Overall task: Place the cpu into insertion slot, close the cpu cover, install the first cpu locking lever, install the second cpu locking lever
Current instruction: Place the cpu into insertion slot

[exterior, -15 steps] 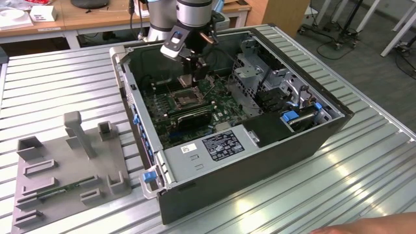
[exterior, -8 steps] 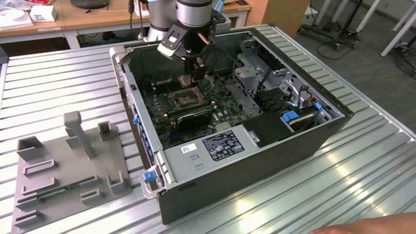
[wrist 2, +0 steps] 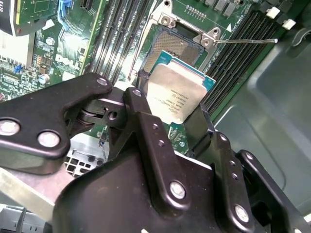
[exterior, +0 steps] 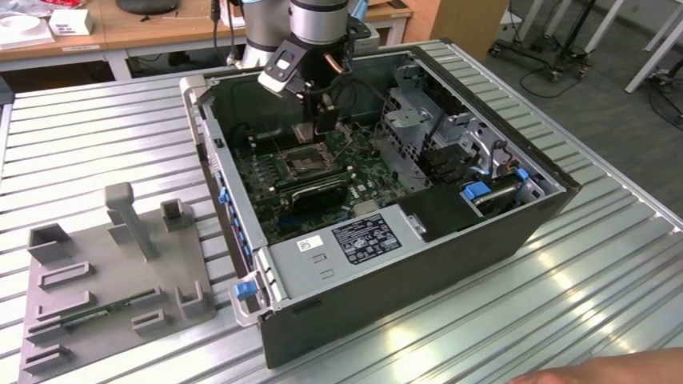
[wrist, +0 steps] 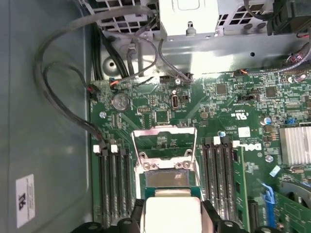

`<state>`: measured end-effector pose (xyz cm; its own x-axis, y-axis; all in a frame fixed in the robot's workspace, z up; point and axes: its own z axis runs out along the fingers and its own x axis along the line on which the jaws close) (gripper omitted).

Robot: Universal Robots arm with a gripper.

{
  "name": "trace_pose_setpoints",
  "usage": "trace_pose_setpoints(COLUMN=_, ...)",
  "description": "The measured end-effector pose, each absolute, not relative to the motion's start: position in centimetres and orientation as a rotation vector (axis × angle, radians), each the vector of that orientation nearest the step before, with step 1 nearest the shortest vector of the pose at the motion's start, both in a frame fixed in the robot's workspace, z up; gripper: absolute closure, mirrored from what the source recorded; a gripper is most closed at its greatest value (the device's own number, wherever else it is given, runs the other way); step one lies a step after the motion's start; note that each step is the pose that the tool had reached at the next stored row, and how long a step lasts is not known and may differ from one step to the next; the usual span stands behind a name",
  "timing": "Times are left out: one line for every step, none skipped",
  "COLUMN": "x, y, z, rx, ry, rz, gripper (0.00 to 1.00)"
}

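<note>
While I hang inside the open black computer case on the ribbed metal bench, exterior view, my pincer points down at the green circuit board. Second wrist view: I'm pinching the small flat silver-topped square cpu by its edges, just short of the dark square silver-rimmed insertion slot. First wrist view: the thin silver frame cpu cover stands open beyond the slot. My worry: arriving skewed or off-corner could bend the contacts.
</note>
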<state>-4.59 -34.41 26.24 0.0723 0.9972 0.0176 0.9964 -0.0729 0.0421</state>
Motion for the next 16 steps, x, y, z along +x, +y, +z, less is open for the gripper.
trace_pose_setpoints(x=-4.59, y=-34.41, z=26.23, rx=2.280, ry=2.134, rz=0.065, gripper=0.46)
trace_pose_setpoints(x=-4.59, y=-34.42, z=26.22, rx=2.273, ry=2.141, rz=0.066, gripper=0.46)
trace_pose_setpoints(x=-4.59, y=-34.42, z=26.21, rx=2.267, ry=2.148, rz=0.066, gripper=0.46)
trace_pose_setpoints(x=-4.59, y=-34.42, z=26.21, rx=2.260, ry=2.155, rz=0.066, gripper=0.46)
trace_pose_setpoints(x=-4.59, y=-34.42, z=26.20, rx=2.257, ry=2.158, rz=0.066, gripper=0.46)
trace_pose_setpoints(x=-4.59, y=-34.42, z=26.20, rx=2.257, ry=2.159, rz=0.066, gripper=0.46)
trace_pose_setpoints(x=-4.59, y=-34.42, z=26.20, rx=2.257, ry=2.159, rz=0.066, gripper=0.46)
trace_pose_setpoints(x=-4.59, y=-34.41, z=26.19, rx=2.257, ry=2.160, rz=0.067, gripper=0.46)
trace_pose_setpoints(x=-4.60, y=-34.42, z=26.16, rx=2.256, ry=2.160, rz=0.068, gripper=0.46)
trace_pose_setpoints(x=-4.62, y=-34.42, z=26.08, rx=2.255, ry=2.161, rz=0.069, gripper=0.46)
trace_pose_setpoints(x=-4.62, y=-34.42, z=25.98, rx=2.255, ry=2.162, rz=0.069, gripper=0.46)
trace_pose_setpoints(x=-4.63, y=-34.42, z=25.85, rx=2.254, ry=2.162, rz=0.069, gripper=0.46)
trace_pose_setpoints(x=-4.63, y=-34.42, z=25.72, rx=2.254, ry=2.162, rz=0.069, gripper=0.46)
trace_pose_setpoints(x=-4.64, y=-34.42, z=25.58, rx=2.253, ry=2.163, rz=0.069, gripper=0.46)
trace_pose_setpoints(x=-4.64, y=-34.43, z=25.45, rx=2.253, ry=2.163, rz=0.069, gripper=0.46)
trace_pose_setpoints(x=-4.64, y=-34.42, z=25.33, rx=2.253, ry=2.164, rz=0.069, gripper=0.46)
